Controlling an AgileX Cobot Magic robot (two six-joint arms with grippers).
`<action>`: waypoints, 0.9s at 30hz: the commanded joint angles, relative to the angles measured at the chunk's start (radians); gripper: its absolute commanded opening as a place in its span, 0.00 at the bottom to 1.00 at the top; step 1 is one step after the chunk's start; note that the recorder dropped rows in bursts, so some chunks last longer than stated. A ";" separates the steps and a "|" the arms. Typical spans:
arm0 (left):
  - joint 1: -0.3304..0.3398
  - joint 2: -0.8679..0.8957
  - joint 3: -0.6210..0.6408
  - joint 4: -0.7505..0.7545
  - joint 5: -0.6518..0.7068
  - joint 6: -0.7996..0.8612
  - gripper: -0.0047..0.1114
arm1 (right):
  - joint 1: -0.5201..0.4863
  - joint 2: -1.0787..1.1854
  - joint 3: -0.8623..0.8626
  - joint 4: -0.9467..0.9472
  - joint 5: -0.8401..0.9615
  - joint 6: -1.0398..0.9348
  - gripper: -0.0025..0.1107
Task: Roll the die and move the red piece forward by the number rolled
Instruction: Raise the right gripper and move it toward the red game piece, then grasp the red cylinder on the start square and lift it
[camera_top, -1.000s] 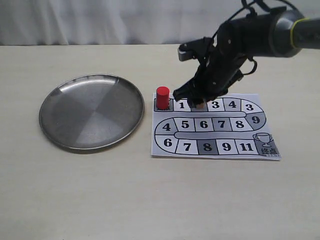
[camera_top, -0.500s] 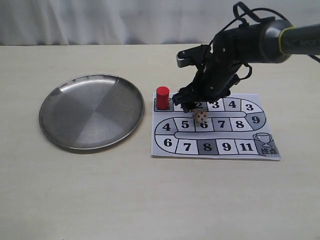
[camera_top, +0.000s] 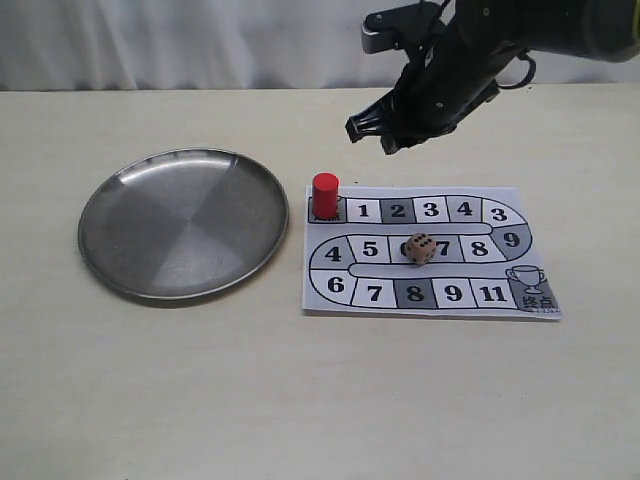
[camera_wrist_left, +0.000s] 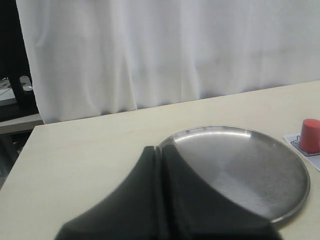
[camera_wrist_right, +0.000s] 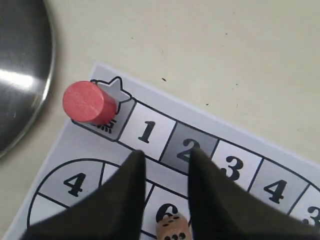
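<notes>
**Operator:** Location of the die (camera_top: 420, 248)?

**Technician:** It lies free on the printed board (camera_top: 480, 269), in the middle row, overlapping square 6 and touching the edge of square 7. Nothing grips it. The pips on its upper face are too small to count with confidence.

**Operator:** Location of the red piece (camera_top: 325, 194)?

**Technician:** Upright on the start square at the board's top left corner, just beside square 1 (the right wrist view shows a star printed on that square). It is well apart from the die.

**Operator:** Status of the right gripper (camera_top: 372, 135)?

**Technician:** It is raised above the table (camera_top: 320, 400), past the board's far edge, clear of both items. Its fingers (camera_wrist_right: 132, 175) stand a narrow gap apart and carry nothing. In the right wrist view, square 2 shows through that gap and the die lies below it.

**Operator:** Status of the left gripper (camera_wrist_left: 160, 155)?

**Technician:** Fingers pressed together along one seam, with nothing between them. It hangs near the metal plate (camera_top: 185, 225), which lies left of the board with its rim close to the red piece.
</notes>
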 joint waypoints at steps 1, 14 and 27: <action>-0.008 -0.003 0.002 0.000 -0.009 -0.001 0.04 | -0.002 -0.018 -0.005 0.007 0.007 0.000 0.06; -0.008 -0.003 0.002 0.000 -0.009 -0.001 0.04 | 0.013 -0.016 -0.005 0.083 -0.004 -0.006 0.09; -0.008 -0.003 0.002 0.000 -0.009 -0.001 0.04 | 0.087 0.133 -0.009 0.079 -0.250 -0.028 0.67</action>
